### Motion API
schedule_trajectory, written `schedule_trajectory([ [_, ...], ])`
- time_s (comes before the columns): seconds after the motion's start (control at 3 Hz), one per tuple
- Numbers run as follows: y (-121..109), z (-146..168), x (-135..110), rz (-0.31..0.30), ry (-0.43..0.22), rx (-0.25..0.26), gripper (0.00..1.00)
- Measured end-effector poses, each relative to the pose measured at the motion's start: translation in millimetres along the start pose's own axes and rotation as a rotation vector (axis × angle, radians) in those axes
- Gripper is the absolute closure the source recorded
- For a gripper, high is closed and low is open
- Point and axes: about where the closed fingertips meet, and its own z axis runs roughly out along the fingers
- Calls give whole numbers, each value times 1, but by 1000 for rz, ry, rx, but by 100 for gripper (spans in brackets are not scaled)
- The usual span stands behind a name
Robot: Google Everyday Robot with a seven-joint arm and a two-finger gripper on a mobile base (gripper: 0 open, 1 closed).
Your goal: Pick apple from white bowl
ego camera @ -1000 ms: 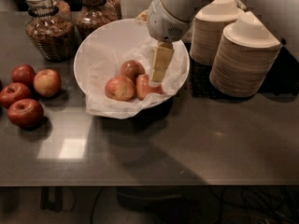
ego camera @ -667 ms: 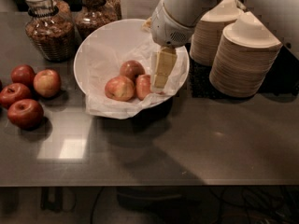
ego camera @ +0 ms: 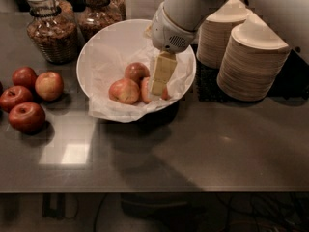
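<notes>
The white bowl stands at the back middle of the dark table, lined with white paper. Three apples lie in it: one at the back, one at the front left, one at the right partly hidden behind the gripper. My gripper reaches down from the white arm into the bowl, its cream fingers right at the right-hand apple.
Several red apples lie on the table left of the bowl. Two glass jars stand at the back left. Two stacks of beige paper bowls stand right of the white bowl. The table's front edge runs across the lower part.
The arm has shifted slightly, with the gripper staying low in the bowl against the right-hand apple. The apples have not visibly moved.
</notes>
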Motion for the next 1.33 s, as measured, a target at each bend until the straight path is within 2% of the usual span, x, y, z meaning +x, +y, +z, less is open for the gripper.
schedule_trajectory([
  [0.33, -18, -31, -14, -45, -25, 15, 0],
  [0.67, -24, -43, -20, -49, -37, 43, 0],
  [1.0, -25, -39, -18, -40, -47, 42, 0],
  [1.33, -27, -24, -10, 15, -51, 34, 0],
])
